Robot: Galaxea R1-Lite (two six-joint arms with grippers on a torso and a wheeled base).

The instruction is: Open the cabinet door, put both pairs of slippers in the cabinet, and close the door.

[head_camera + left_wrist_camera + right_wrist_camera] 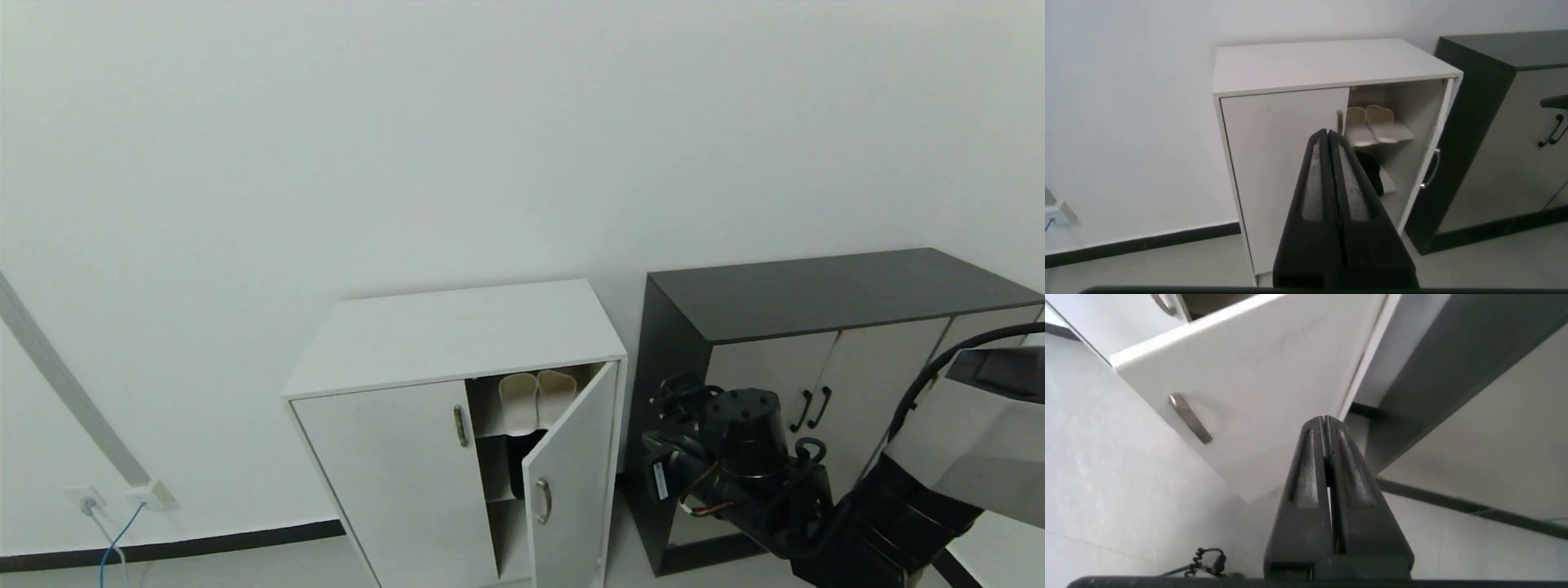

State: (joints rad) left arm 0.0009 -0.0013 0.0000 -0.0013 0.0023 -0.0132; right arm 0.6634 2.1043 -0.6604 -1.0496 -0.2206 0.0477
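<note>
No writing, number or sign can be read on the white cabinet [457, 335] or anywhere around it.

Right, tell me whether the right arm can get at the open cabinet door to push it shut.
Probably yes. The right pincer, shut, points at the outer face of the open door, with nothing between them.

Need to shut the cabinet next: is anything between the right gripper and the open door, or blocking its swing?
Nothing visible does. The right gripper faces the open door from outside, gap clear; beige slippers and dark slippers sit inside on shelves.
</note>
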